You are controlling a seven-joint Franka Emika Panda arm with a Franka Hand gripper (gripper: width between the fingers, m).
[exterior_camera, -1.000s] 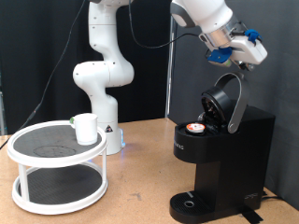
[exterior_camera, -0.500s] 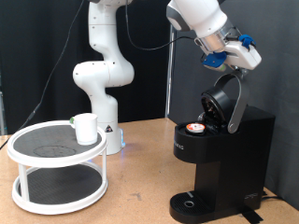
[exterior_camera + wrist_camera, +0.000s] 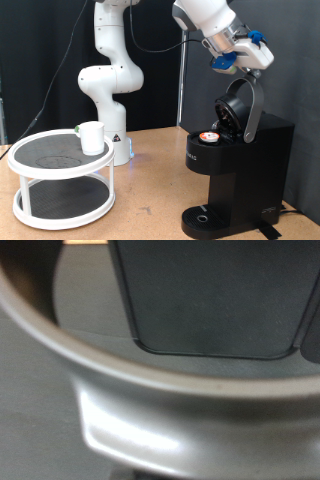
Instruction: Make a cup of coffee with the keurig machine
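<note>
the gripper [image 3: 252, 52] is hovering above the keurig's [image 3: 240, 165] raised lid [image 3: 241, 108], its opening impossible to tell, while the cup [image 3: 92, 137] is sitting on the white stand [image 3: 60, 176].

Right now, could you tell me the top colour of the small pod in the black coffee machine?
Orange, best seen in the exterior view.

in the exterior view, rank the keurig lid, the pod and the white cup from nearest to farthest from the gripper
1. The keurig machine's open lid, just below the gripper at the exterior view's upper right.
2. The orange-topped pod, seated in the machine, lower down.
3. The cup, far off on the round stand at the exterior view's left.
</note>
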